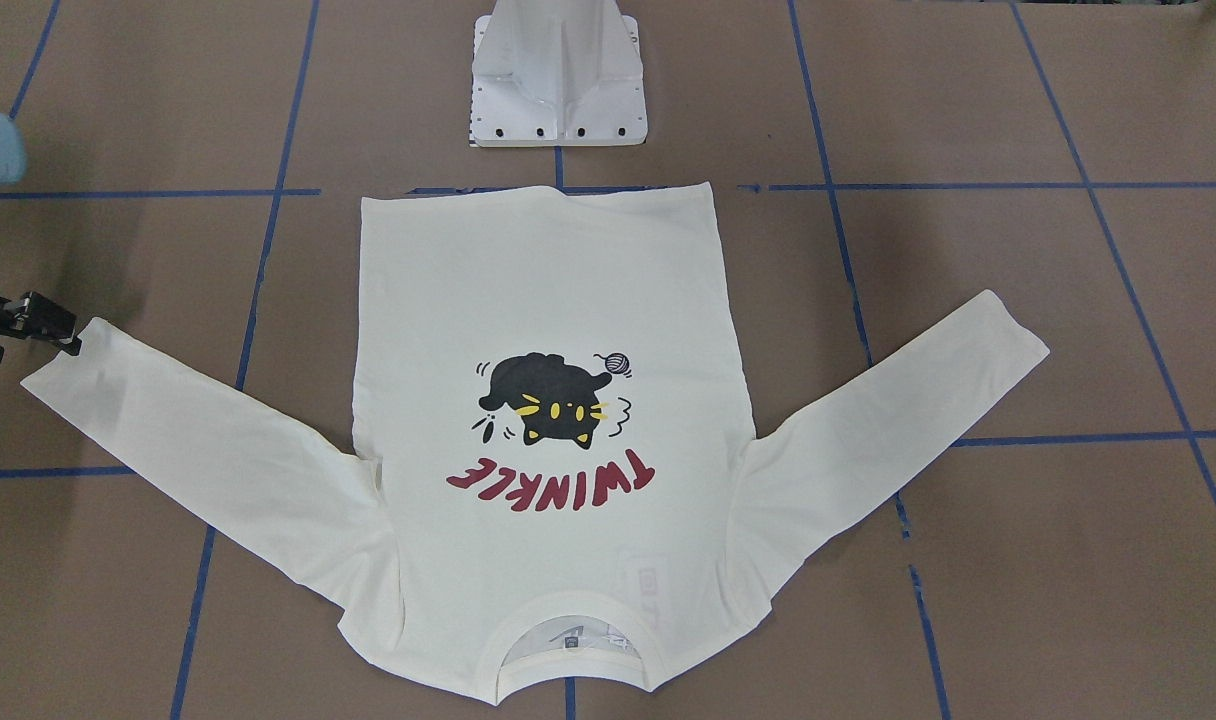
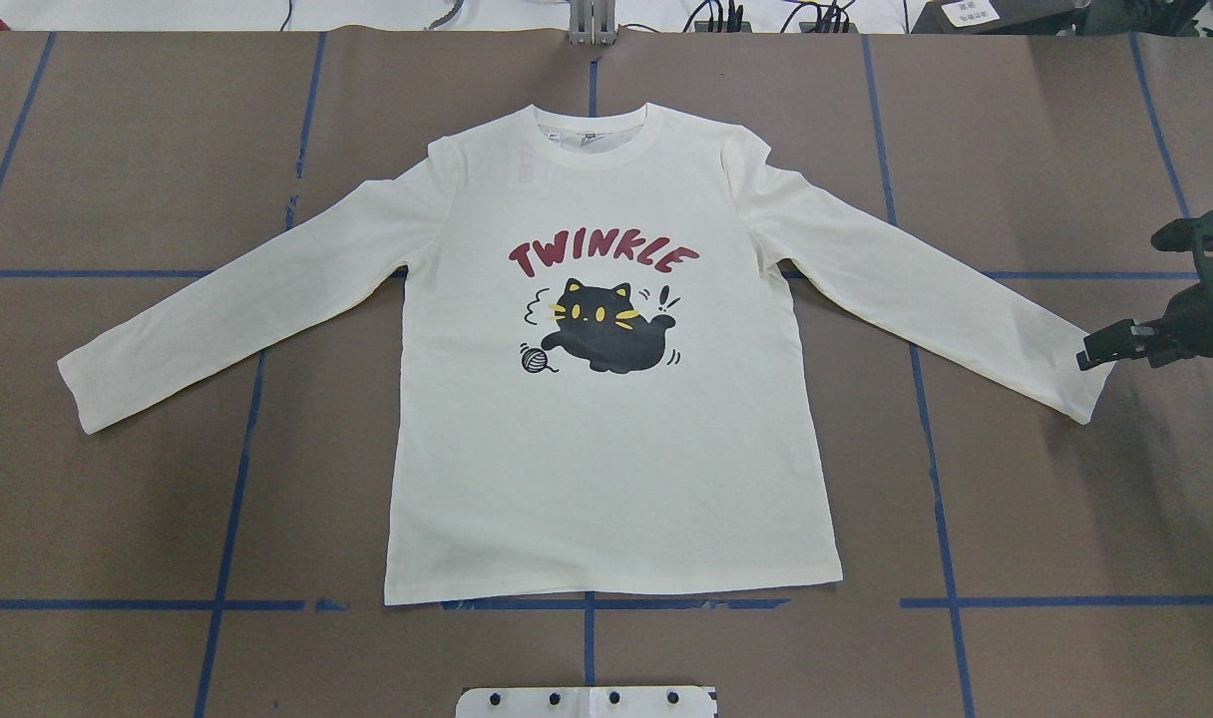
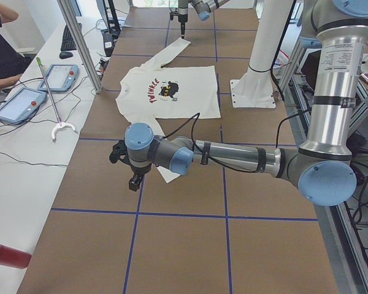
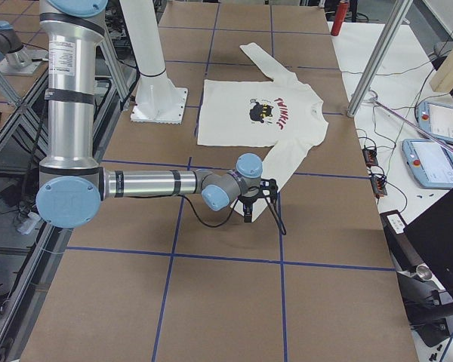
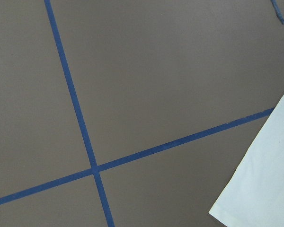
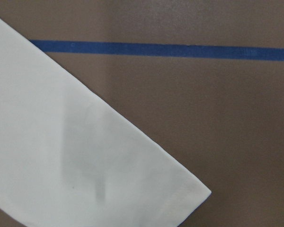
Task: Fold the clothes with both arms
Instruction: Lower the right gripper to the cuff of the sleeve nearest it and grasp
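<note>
The cream-white long-sleeve shirt (image 2: 606, 449) lies flat on the brown table, with the cat print and "TWINKLE" facing up and both sleeves spread out. Its collar is on the far side from the robot base. My right gripper (image 2: 1095, 356) hangs at the right sleeve's cuff, fingers wide apart and holding nothing; it also shows in the front view (image 1: 63, 338). The right wrist view shows that cuff (image 6: 85, 165) below it. My left gripper (image 3: 135, 182) hovers just beyond the left sleeve's cuff (image 5: 265, 189); I cannot tell if it is open or shut.
The white pedestal base (image 1: 558, 80) stands at the table edge behind the shirt's hem. Blue tape lines (image 2: 237, 499) grid the table. A side table with tablets (image 3: 24, 104), metal posts (image 3: 80, 43) and a red cylinder (image 3: 6, 254) lie along the operators' side.
</note>
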